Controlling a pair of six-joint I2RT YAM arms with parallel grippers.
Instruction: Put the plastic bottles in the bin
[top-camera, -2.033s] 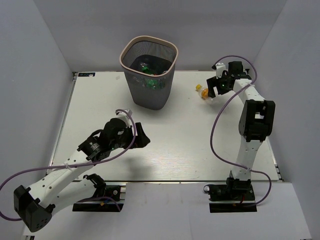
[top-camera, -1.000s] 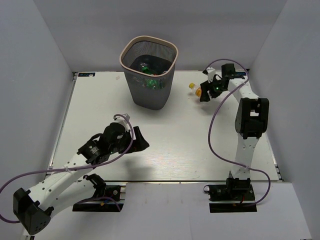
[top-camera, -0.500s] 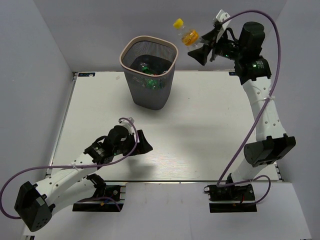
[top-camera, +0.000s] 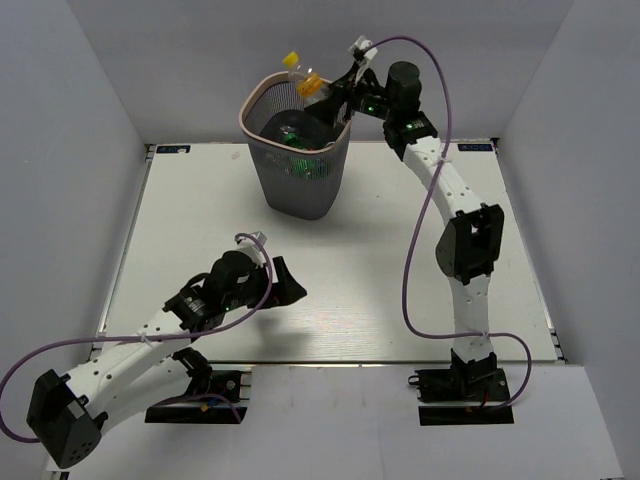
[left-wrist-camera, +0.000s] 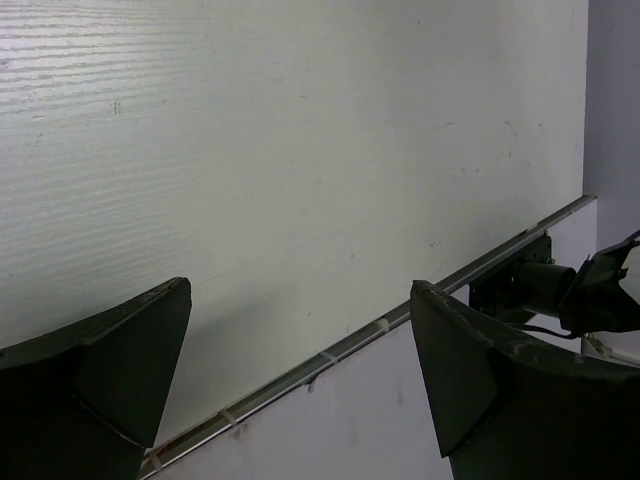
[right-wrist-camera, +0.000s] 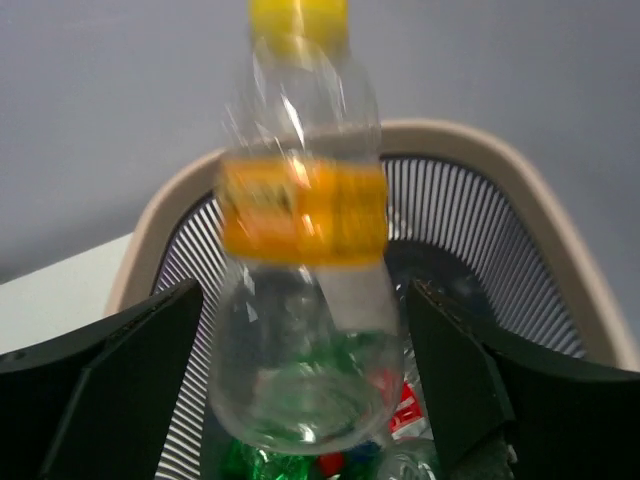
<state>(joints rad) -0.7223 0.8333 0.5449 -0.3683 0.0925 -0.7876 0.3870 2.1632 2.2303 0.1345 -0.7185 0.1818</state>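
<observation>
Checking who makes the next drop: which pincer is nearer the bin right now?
Right. The right pincer hangs just over the far-right rim of the bin; the left pincer sits low over the table, well in front of the bin.

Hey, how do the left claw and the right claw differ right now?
The left claw hangs low over the white table; the right claw sits high over the bin. The left claw stands open with nothing between its fingers; the right claw has a clear, orange-labelled bottle between its fingers, too blurred to tell whether it is gripped. Both have dark fingers.
</observation>
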